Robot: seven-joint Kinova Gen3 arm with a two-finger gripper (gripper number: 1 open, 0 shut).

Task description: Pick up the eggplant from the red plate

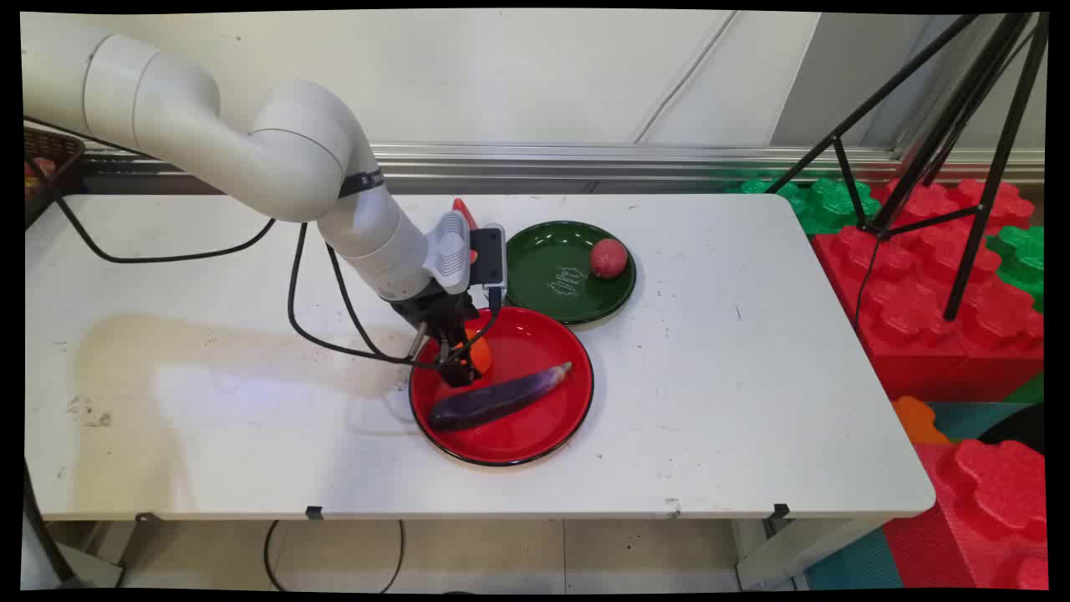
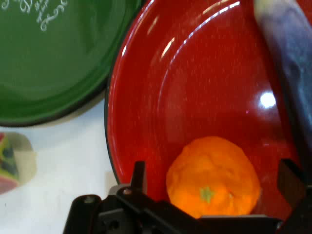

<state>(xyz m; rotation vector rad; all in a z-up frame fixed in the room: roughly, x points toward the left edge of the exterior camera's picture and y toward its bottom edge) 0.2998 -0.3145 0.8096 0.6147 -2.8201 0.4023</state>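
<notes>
Low over the red plate (image 1: 535, 435), the claw (image 1: 459, 368) stands wide open, a finger (image 2: 138, 178) on either side of the orange (image 2: 213, 176) — whether they touch it I cannot tell. An eggplant (image 1: 499, 398) lies slantwise just beside, on the same plate. Behind sits a green plate (image 1: 552, 251) with a red fruit (image 1: 608, 257), both on the white counter (image 1: 752, 376).

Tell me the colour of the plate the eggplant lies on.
Glossy red with a thin black rim; the long purple eggplant lies on it. Main view shows it best.
</notes>
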